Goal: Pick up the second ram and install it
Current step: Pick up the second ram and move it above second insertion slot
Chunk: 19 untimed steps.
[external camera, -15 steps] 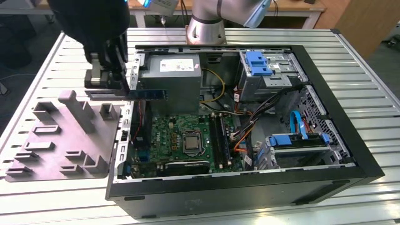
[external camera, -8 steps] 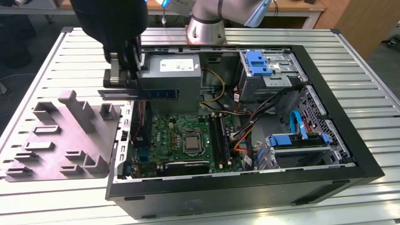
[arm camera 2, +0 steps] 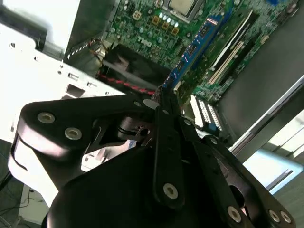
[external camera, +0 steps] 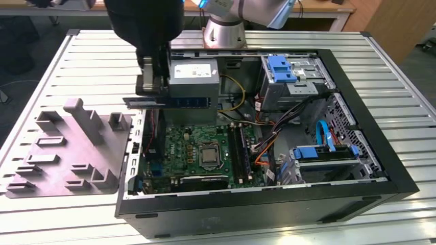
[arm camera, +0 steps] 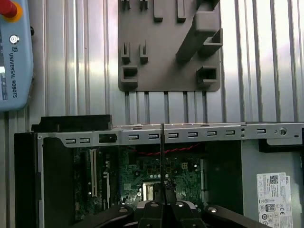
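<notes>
The second ram [external camera: 178, 102] is a thin dark bluish stick held level in the air above the open computer case [external camera: 381, 168], over its side toward the exterior view's left. My gripper [external camera: 151, 96] is shut on it near its middle. In the second wrist view the ram [arm camera 2: 191, 51] reaches out from the gripper [arm camera 2: 161, 102] over the green motherboard [arm camera 2: 142, 28]. The first wrist view shows the ram [arm camera: 162, 156] edge-on as a thin dark line above the gripper [arm camera: 162, 205]. Long memory slots [external camera: 238, 148] lie on the motherboard [external camera: 194, 153] below, toward the exterior view's right.
A grey holder fixture [external camera: 68, 148] lies on the slatted table beside the case. Inside the case are a power supply [external camera: 194, 76], blue drive brackets [external camera: 283, 69], and orange and blue cables [external camera: 262, 153]. A teach pendant [arm camera: 14, 52] rests on the table. The case's metal rim [arm camera: 190, 135] runs below the ram.
</notes>
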Each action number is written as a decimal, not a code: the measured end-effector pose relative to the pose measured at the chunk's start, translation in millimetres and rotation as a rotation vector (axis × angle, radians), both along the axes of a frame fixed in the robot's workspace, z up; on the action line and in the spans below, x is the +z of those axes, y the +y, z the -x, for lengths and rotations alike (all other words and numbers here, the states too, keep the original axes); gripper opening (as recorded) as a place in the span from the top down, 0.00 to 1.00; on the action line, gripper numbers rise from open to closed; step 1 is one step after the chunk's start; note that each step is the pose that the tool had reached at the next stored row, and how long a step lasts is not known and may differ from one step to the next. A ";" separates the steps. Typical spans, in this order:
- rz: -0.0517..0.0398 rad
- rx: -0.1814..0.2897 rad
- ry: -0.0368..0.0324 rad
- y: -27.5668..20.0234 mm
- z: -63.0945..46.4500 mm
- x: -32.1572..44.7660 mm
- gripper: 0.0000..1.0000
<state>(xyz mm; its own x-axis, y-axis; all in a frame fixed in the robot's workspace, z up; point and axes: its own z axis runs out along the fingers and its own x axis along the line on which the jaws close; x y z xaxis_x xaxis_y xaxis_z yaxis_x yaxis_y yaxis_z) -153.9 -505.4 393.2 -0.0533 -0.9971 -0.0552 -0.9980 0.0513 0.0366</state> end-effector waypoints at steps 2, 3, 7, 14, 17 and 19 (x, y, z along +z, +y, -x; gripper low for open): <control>0.0000 0.000 0.0000 0.0 -6.3 0.0 0.88; 0.0000 0.000 0.0000 0.0 -9.3 0.0 0.88; 0.0000 0.000 0.0000 0.0 -24.8 -0.1 0.88; 0.0000 0.000 0.0000 0.0 -44.2 -0.2 0.88; 0.0000 0.000 0.0000 0.0 -54.0 -0.2 0.88; -0.0001 0.000 0.0000 0.0 -60.5 -0.3 0.88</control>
<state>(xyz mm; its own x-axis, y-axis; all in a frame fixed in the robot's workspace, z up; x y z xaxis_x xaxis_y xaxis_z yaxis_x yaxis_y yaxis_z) -93.4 -505.3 392.9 -0.0532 -0.9971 -0.0552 -0.9980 0.0512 0.0366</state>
